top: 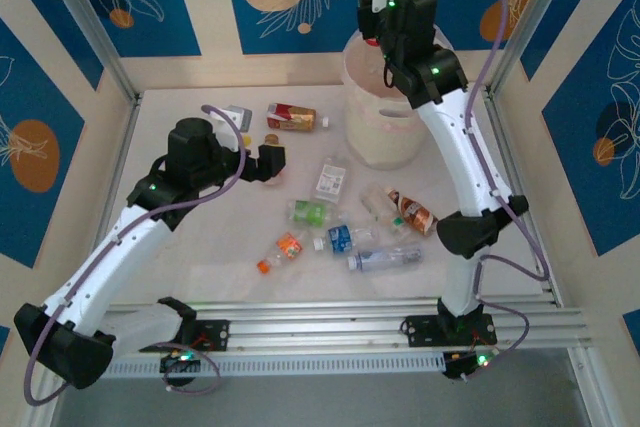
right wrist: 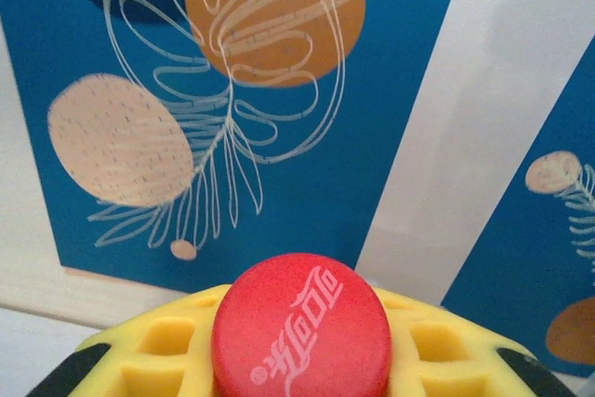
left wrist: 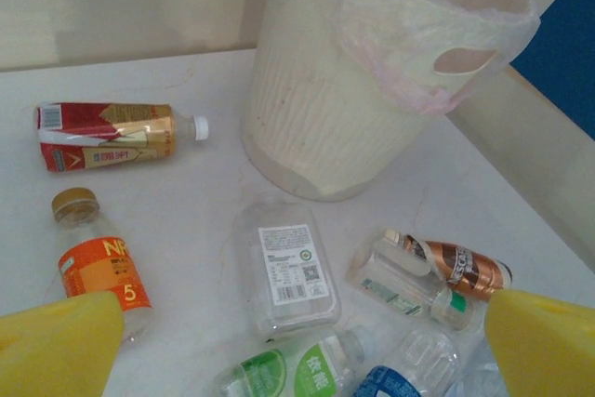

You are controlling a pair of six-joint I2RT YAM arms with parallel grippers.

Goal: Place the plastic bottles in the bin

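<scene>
Several plastic bottles lie on the white table: a red-and-gold one (top: 292,117) (left wrist: 107,135), an orange-label one (top: 283,250) (left wrist: 98,271), a flat clear one with a white label (top: 330,179) (left wrist: 284,267), a green-label one (top: 312,212) (left wrist: 297,369), a blue-label one (top: 342,238) and a brown one (top: 412,212) (left wrist: 456,267). The cream bin (top: 385,112) (left wrist: 372,72) stands at the back right. My left gripper (top: 270,162) (left wrist: 302,323) is open above the orange-label bottle. Raised over the bin's far rim, my right gripper (top: 376,17) (right wrist: 302,332) is shut on a bottle with a red cap (right wrist: 302,323).
A metal frame post (top: 90,22) rises at the back left and another (top: 530,17) at the back right. Blue patterned walls close in the table. A clear bottle (top: 385,259) lies near the front rail (top: 330,322), and one more bottle (top: 237,117) lies at the back left.
</scene>
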